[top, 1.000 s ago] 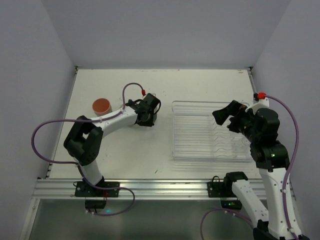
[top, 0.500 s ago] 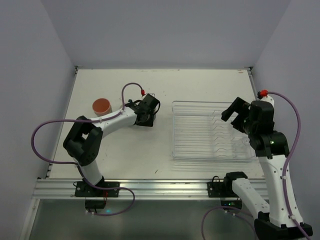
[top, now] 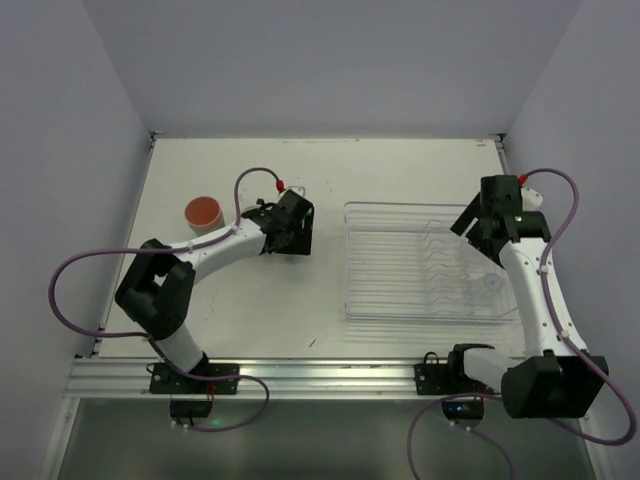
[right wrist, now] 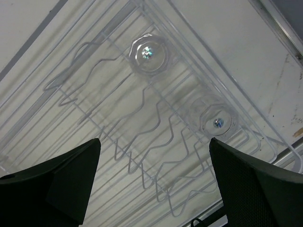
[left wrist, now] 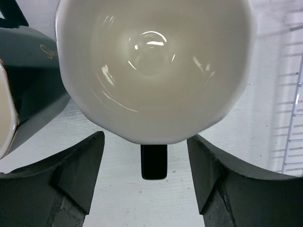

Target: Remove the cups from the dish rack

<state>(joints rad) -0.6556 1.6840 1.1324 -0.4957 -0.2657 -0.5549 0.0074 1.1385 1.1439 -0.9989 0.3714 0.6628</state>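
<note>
A black handled mug (left wrist: 154, 61) with a white inside stands on the table, its handle (left wrist: 154, 161) pointing at my left gripper (left wrist: 146, 158). That gripper is open, a finger on either side of the handle and touching neither side. A dark teal mug (left wrist: 33, 66) stands just left of it. Further left on the table is a pink tumbler (top: 204, 211). The see-through dish rack (top: 400, 300) lies at the right. Two clear glasses (right wrist: 148, 53) (right wrist: 217, 123) stand in it under my open, empty right gripper (right wrist: 154, 142), which hovers over the rack's far right part (top: 478, 228).
The rack's wavy wire dividers (right wrist: 142, 142) run under the right gripper. The side wall stands close behind the right arm (top: 530, 290). The left arm's purple cable (top: 90, 265) loops over the table's left edge.
My left gripper's jaws have opened off the black mug's handle and drawn back slightly. The right arm has swung back toward the rack's far right corner, still open.
</note>
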